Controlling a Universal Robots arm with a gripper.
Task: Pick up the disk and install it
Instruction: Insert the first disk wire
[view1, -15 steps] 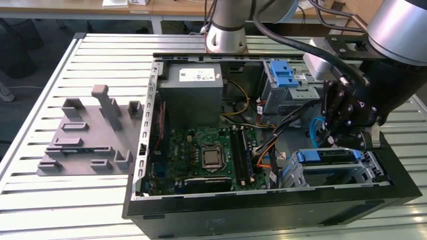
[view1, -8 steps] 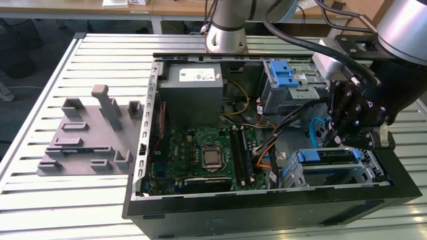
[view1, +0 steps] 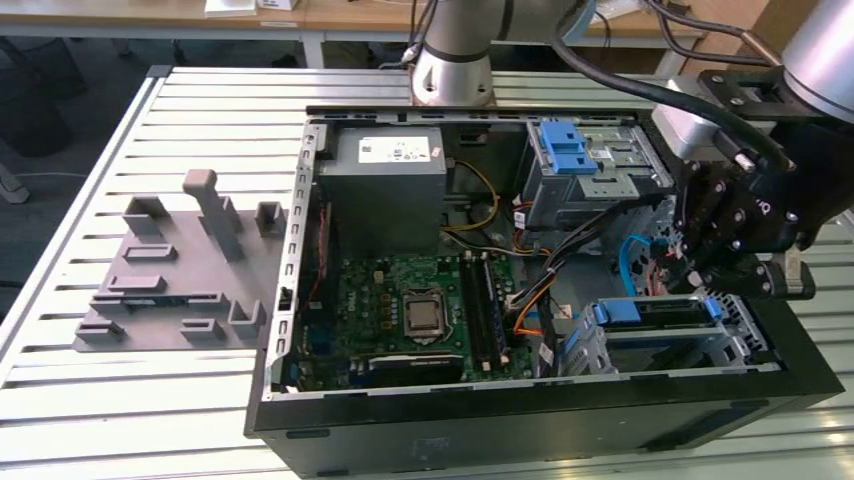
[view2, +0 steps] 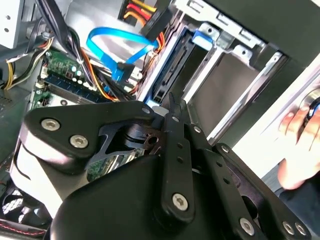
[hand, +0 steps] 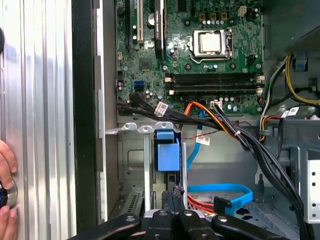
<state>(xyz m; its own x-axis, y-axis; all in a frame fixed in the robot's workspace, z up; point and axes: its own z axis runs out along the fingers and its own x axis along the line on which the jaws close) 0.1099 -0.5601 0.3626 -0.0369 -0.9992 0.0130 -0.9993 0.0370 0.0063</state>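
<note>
The arm (view1: 454, 50) rose from its base beyond the open computer case (view1: 534, 420) and looped round to the exterior view's right. There its wrist pointed the black gripper (view1: 703, 285) down into the case's lower right corner. The gripper hung directly over the drive cage (view1: 741, 345), close above the disk (view1: 654, 312).

The disk sat on edge inside that cage, its blue carrier rail and tab uppermost. In both wrist views its blue tab (hand: 167, 152) stood in the cage slot just beyond the gripper (hand: 172, 192), and most of its body was hidden by the cage walls. In the second wrist view the gripper (view2: 175, 102) seemed drawn together, its two fingers (view2: 173, 120) lying side by side with nothing seen between them. Whether the tips touched the dark edge of the disk (view2: 175, 65) could not be made out.

A blue flat cable (hand: 220, 190) curled beside the cage, and black and orange wire bundles crossed over it toward the motherboard (view1: 400, 310). The grey power-supply box (view1: 387, 165) stood in the case's upper middle in the exterior view, with a second metal cage with a blue latch (view1: 574, 150) to its right.

A person's hand (view2: 300, 125) rested on the slatted tabletop (view1: 134, 400) outside the case and was cut off at the frame edge in both wrist views. A grey fixture (view1: 174, 270) lay on the tabletop at the exterior view's left.
</note>
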